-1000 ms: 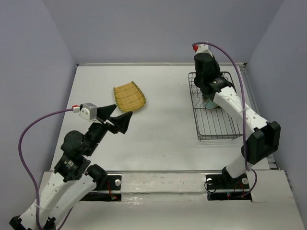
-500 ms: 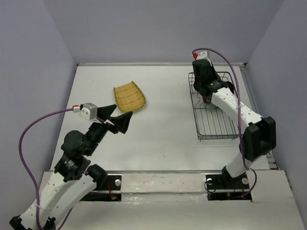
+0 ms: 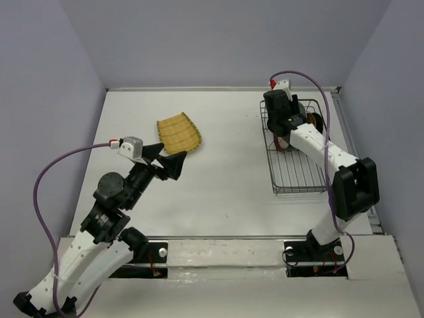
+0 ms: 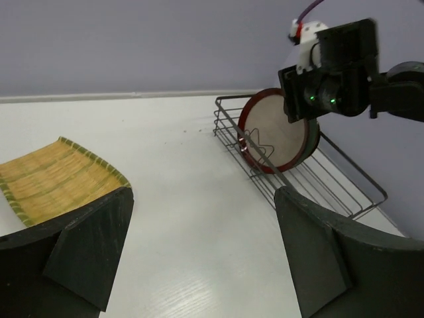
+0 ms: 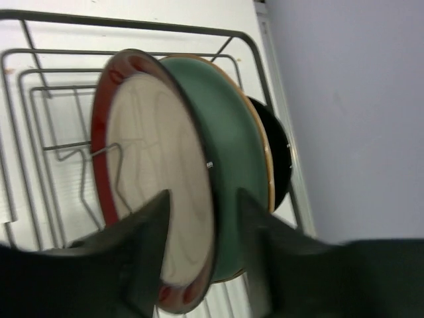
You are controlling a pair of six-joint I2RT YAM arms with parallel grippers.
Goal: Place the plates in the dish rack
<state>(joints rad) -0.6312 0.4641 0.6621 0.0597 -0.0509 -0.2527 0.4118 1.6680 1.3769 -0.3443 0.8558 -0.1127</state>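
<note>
The black wire dish rack [image 3: 301,175] lies at the right. At its far end several plates stand on edge: a red-brown-rimmed beige plate [image 5: 152,152] in front, then a pale teal one [image 5: 232,146], an ochre rim and a glossy black plate [image 5: 275,152]. My right gripper [image 5: 202,245] is open and straddles the beige plate's rim, one finger [image 5: 132,265] before its face and the other over the teal plate. A yellow ribbed plate [image 3: 179,134] lies flat on the table. My left gripper [image 3: 169,162] hovers open just near of it, holding nothing.
The near half of the rack [image 4: 344,192] holds only bare wires and divider prongs. The right arm [image 3: 311,142] reaches over the rack from the near side. Walls enclose the table on the left, far and right sides.
My right gripper has opened from shut, and the red-brown-rimmed plate now stands in the rack against the teal one. The left arm has edged forward toward the yellow plate.
</note>
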